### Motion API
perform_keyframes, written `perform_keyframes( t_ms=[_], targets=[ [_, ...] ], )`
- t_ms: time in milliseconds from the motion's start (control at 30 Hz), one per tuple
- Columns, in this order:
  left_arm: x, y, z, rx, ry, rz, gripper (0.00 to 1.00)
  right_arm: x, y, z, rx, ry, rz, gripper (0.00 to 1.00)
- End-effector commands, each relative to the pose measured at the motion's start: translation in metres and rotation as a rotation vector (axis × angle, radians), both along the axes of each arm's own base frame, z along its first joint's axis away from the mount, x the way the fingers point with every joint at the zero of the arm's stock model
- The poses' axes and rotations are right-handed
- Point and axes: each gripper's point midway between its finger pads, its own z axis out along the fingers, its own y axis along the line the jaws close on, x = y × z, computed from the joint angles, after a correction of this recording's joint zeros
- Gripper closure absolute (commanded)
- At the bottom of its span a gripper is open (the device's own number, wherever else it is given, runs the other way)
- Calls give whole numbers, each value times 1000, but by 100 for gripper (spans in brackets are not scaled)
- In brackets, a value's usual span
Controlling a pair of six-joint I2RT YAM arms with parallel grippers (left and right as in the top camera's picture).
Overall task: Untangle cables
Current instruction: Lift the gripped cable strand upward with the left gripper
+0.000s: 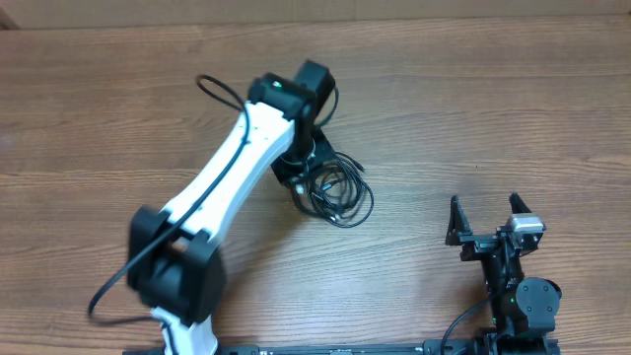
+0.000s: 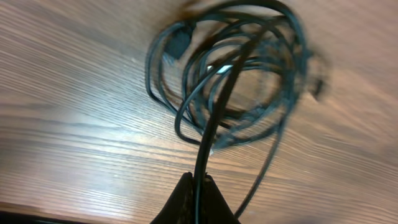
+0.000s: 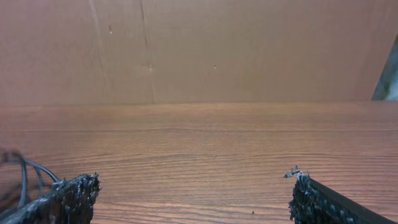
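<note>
At the left of the desk (image 1: 493,99), seen from overhead, the left arm (image 1: 227,168) reached up and to the right across the wood, a thick black lead (image 1: 118,281) looping off its base. Its wrist hid most of the left pincer (image 2: 198,182) from above. In the left wrist view, the two dark fingers were pressed together at the bottom of the frame, with one thin black strand pinched between them and running up into the bundle.

The cables (image 1: 340,192) lay just right of that wrist, near the middle of the desk, as a loose coil of overlapping loops flat on the wood. From the wrist camera, a dark plug (image 2: 179,43) sat at the coil's upper left and a small silvery-white tip (image 2: 224,67) showed among the strands. A smudged dark shape at the coil's right edge may have been another plug, but the blur was too heavy to tell.

Farther right, well apart from the coil, the right pincer (image 1: 485,207) stood spread wide near the desk's lower right, with nothing between its fingers. Its own camera showed bare wood between both fingertips and a brown board (image 3: 199,50) beyond.
</note>
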Motion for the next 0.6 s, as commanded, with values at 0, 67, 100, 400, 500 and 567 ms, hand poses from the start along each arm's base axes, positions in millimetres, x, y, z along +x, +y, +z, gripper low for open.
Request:
perform_keyframes(
  t_ms=[0, 67, 100, 400, 500, 567],
  targets=[
    [12, 22, 56, 50, -216, -36, 96, 0, -2, -1, -7, -6, -11, 0],
    [12, 25, 72, 44, -271, -60, 96, 0, -2, -1, -7, -6, -11, 0],
    [13, 24, 80, 34, -304, -87, 96, 0, -2, -1, -7, -6, -11, 0],
    [20, 20, 138, -37, -547, -189, 96, 0, -2, -1, -7, -6, -11, 0],
    [24, 17, 141, -41, -574, -215, 96, 0, -2, -1, -7, -7, -10, 0],
    [26, 15, 143, -42, -589, -248, 96, 0, -2, -1, 3, -8, -9, 0]
  ],
)
